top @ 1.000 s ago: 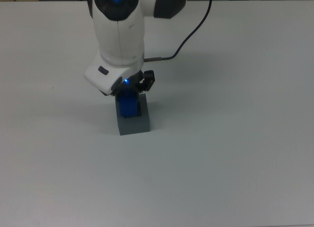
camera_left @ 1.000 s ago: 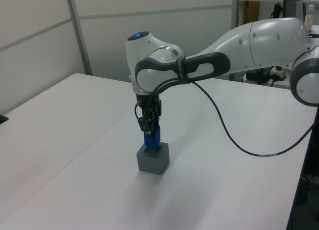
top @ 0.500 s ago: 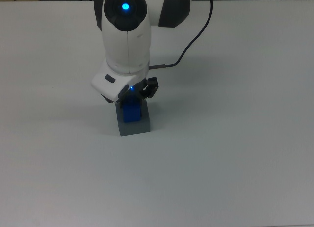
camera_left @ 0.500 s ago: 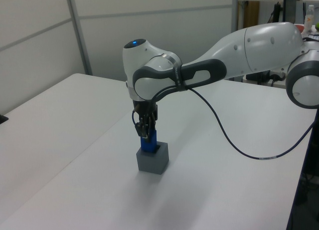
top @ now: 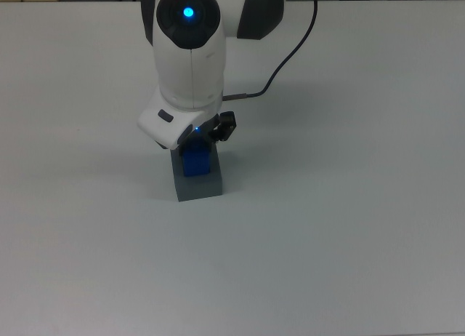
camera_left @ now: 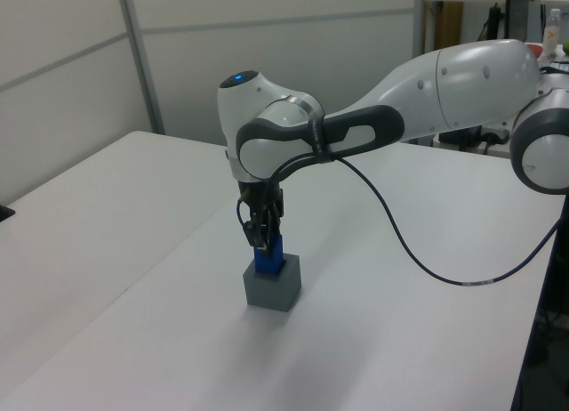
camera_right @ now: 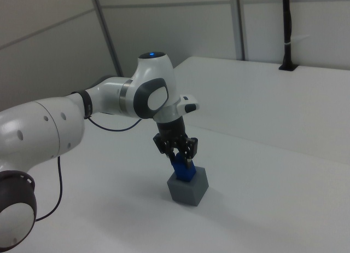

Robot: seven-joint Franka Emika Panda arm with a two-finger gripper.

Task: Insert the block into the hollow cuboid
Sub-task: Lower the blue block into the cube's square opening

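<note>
The grey hollow cuboid point(top: 197, 185) stands on the white table, also seen in the left view point(camera_left: 274, 290) and the right view point(camera_right: 189, 190). The blue block point(top: 196, 164) stands upright with its lower end inside the cuboid's top recess and its upper part sticking out point(camera_left: 268, 261) point(camera_right: 180, 170). My gripper point(camera_right: 183, 159) points straight down over it, shut on the block's top end point(camera_left: 265, 244). In the top view the white hand hides most of the fingers.
A black cable point(top: 287, 56) runs from the wrist across the table behind the cuboid. The white table point(top: 349, 227) spreads wide on all sides. A wall panel point(camera_left: 80, 91) stands beyond the table's far edge in the left view.
The arm has come down with the blue block, so the block's lower end now sits in the cuboid's recess. Over the last half second it has barely moved.
</note>
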